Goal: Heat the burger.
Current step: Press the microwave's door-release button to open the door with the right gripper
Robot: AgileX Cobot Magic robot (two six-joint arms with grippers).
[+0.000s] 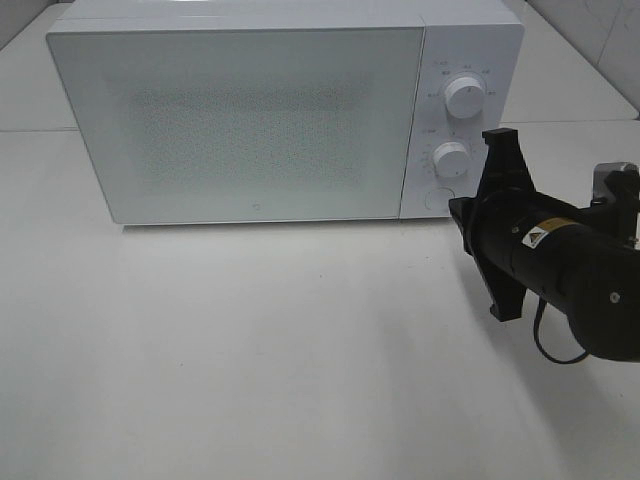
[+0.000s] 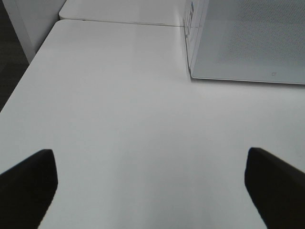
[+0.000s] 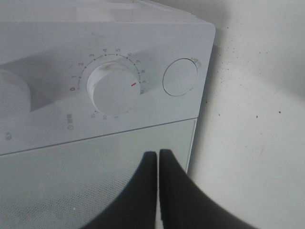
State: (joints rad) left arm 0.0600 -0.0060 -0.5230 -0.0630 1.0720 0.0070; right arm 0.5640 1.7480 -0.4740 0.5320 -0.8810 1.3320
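The burger is out of view. A white microwave (image 1: 240,120) stands at the back of the table with its frosted door closed, and nothing shows through it. My right gripper (image 1: 456,212) is shut with nothing between its fingers. Its tips (image 3: 158,155) sit just in front of the door's edge, below the lower knob (image 3: 114,90) and close to the round button (image 3: 180,77). My left gripper (image 2: 152,191) is open and empty, low over bare table to the left of the microwave (image 2: 248,38). It does not show in the exterior view.
The control panel on the microwave's right carries an upper knob (image 1: 465,95), a lower knob (image 1: 451,158) and a round button (image 1: 440,198). White tabletop (image 1: 260,350) spreads in front of the microwave. A dark floor edge (image 2: 9,57) shows beyond the table's left side.
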